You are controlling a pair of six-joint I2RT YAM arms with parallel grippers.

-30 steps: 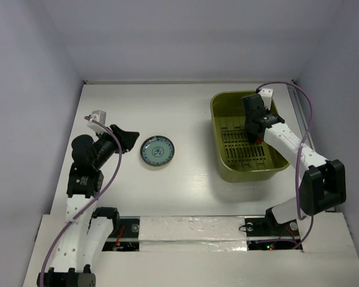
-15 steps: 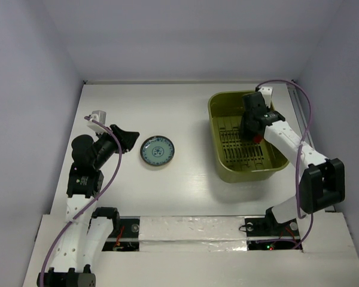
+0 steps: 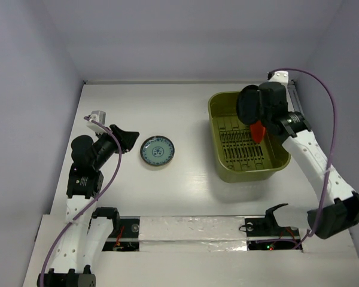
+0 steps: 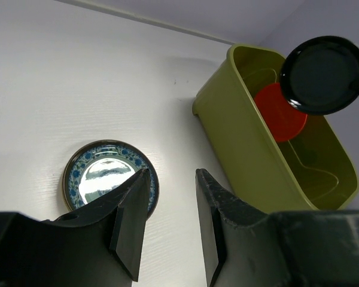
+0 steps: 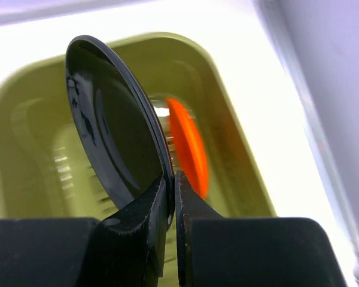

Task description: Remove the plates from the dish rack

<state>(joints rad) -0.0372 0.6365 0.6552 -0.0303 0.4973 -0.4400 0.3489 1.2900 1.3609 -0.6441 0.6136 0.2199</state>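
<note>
While the right tool (image 5: 170, 179) clamps the black plate (image 5: 110, 119) by its rim, it looks stiff, probably slippery; left tool (image 4: 172, 182) agape.

1. The dish rack (image 3: 251, 175) sits on the right half of the table (image 3: 191, 107).
2. A flat plate (image 3: 157, 150) lies on the table left of the rack, well apart from it, near the left gripper (image 4: 170, 179).
3. A raised plate (image 3: 249, 104) hangs on edge above the rack's far end, pinched in the right gripper (image 5: 170, 185).
4. An upright plate (image 3: 258, 130) stands inside the rack, just beside and below the raised plate.
</note>
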